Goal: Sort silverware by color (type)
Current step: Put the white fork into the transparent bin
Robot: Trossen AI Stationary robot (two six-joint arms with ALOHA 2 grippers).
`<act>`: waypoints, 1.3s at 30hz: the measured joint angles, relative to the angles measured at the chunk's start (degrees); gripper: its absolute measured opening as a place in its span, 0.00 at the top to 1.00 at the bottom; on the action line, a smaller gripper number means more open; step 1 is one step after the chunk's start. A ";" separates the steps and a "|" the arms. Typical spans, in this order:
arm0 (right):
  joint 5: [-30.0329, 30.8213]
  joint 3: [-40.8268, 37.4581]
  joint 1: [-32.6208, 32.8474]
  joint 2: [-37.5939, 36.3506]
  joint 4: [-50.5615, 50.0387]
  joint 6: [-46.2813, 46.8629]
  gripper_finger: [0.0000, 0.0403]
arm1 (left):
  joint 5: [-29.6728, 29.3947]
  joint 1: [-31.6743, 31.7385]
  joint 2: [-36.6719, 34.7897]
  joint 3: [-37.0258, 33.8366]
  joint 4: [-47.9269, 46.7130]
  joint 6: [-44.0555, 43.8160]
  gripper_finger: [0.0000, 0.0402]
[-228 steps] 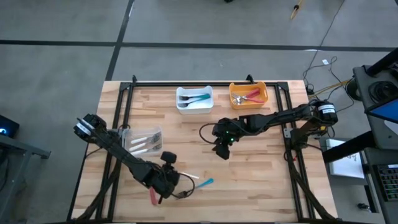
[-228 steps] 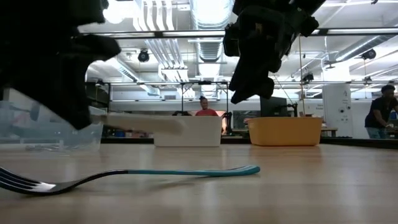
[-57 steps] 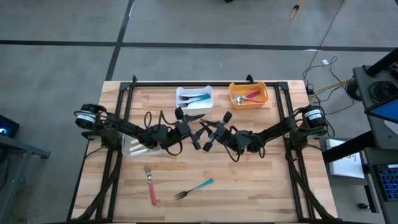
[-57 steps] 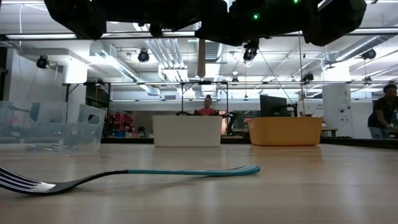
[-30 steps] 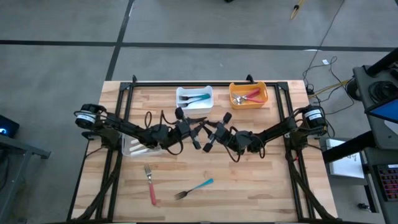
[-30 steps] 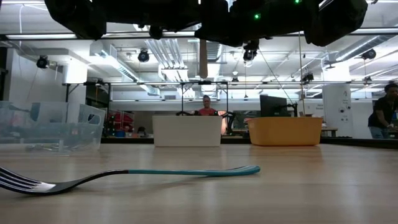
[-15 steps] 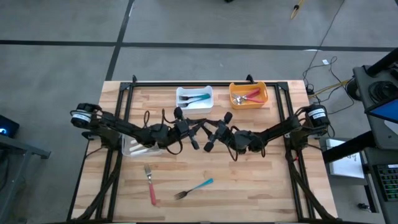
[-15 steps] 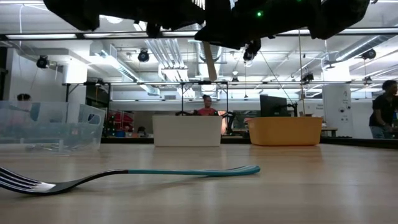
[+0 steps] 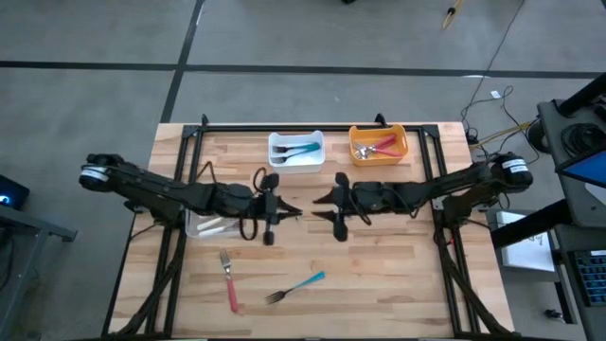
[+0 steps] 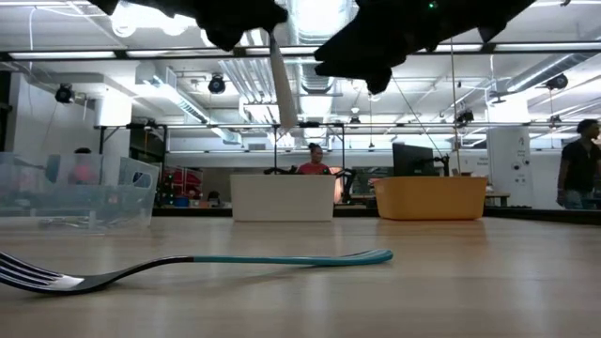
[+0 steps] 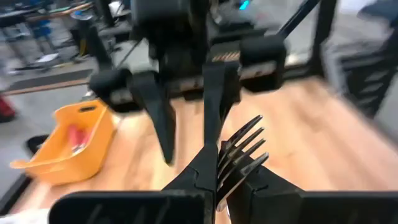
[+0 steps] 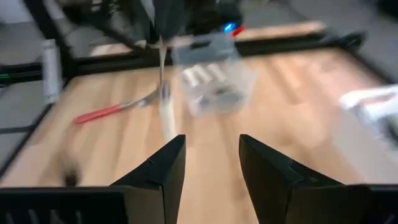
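My left gripper (image 9: pixel 281 210) hangs over the table's middle, shut on a white-handled fork (image 10: pixel 282 83). The fork's tines (image 11: pixel 245 144) poke out past the fingers in the left wrist view. My right gripper (image 9: pixel 322 202) faces it a short gap to the right, open and holding nothing (image 12: pixel 211 163). A red-handled fork (image 9: pixel 228 280) and a teal-handled fork (image 9: pixel 295 286) lie flat on the near part of the table. The teal fork (image 10: pixel 235 262) lies in the foreground of the low view. My left gripper pinches the white-handled fork between its two fingers near the head, at the neck (image 11: pixel 222 167). The tines stick out beyond the fingertips. The fork is lifted clear, and its white handle (image 12: pixel 165 115) hangs below the gripper, close to upright and slightly tilted.
The white bin (image 9: pixel 296 150) with teal pieces and the orange bin (image 9: pixel 379 144) with red pieces stand at the far edge. The clear bin (image 9: pixel 210 224) with white pieces sits partly under the left arm. Black frame rails run along both table sides. People stand in the room behind.
Both grippers were close together over the table's middle with the white fork between them. They have drawn apart: the left has moved toward the left edge with the fork, and the right has pulled back toward the right edge without it. The fork's handle has tipped.
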 joint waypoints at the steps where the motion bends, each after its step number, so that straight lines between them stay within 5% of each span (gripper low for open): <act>1: -2.08 0.00 -0.36 -0.14 -1.19 1.06 0.65 | 1.12 0.00 -0.57 0.01 0.10 -0.91 1.00; 7: -5.03 -0.24 -0.03 2.39 0.53 4.36 0.65 | 5.78 -0.19 0.08 -0.11 1.82 -4.63 1.00; 16: -17.73 0.48 0.20 12.63 14.97 8.72 0.65 | 6.51 -0.08 2.94 0.03 3.24 -5.25 1.00; 25: -13.36 4.27 0.29 17.31 15.64 5.81 0.66 | 5.32 -0.07 3.57 0.04 2.61 -6.32 1.00; 34: -7.04 4.59 1.22 16.72 15.96 3.20 0.93 | 3.00 0.09 3.00 0.03 1.76 -5.05 1.00; 39: -0.49 4.50 3.00 16.72 18.12 0.61 0.94 | 1.21 0.01 2.68 0.09 2.28 -4.48 1.00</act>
